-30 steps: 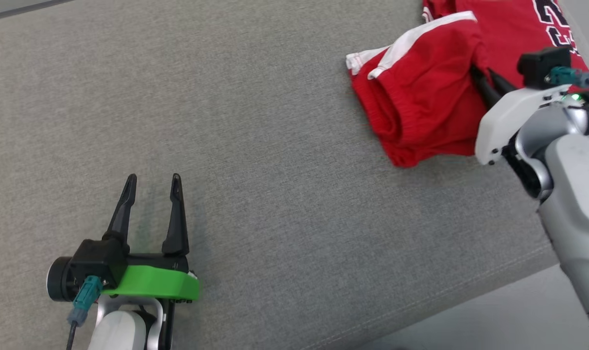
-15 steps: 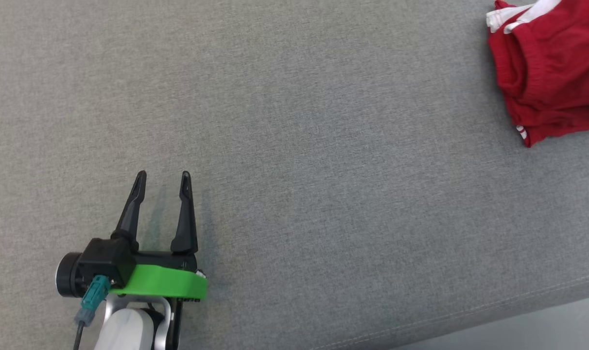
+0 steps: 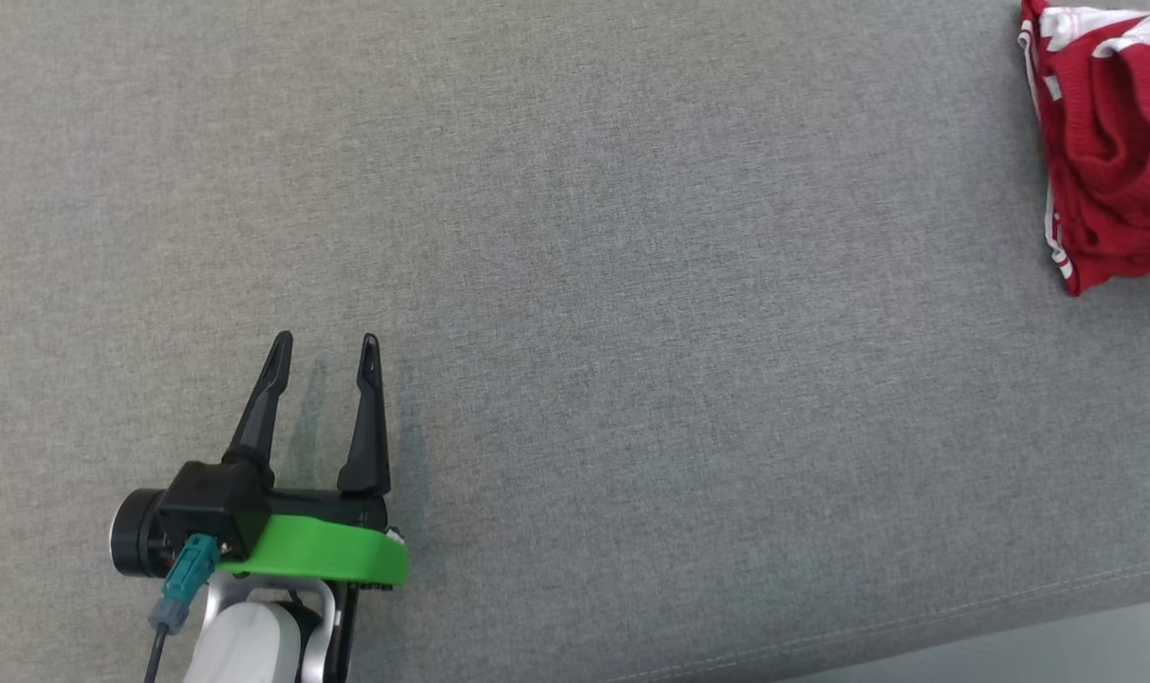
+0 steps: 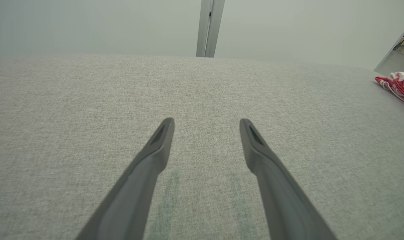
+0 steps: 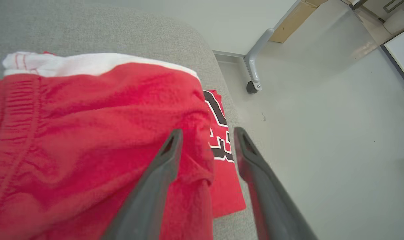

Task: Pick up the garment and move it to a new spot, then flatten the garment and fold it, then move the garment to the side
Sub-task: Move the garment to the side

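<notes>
Red garment [image 3: 1106, 142] bunched at right edge of the table [image 3: 632, 285], looks soft and limp, so pinch a thick fold; right end effector [image 5: 207, 131] parted over it, left end effector [image 3: 326, 339] wide, empty.

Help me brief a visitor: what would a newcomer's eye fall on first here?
The red garment with white trim, bunched at the right edge of the grey cushion, stands out at once; the right gripper hangs open over it. Next comes the left gripper with its bright green collar, open over bare fabric at lower left.
</notes>
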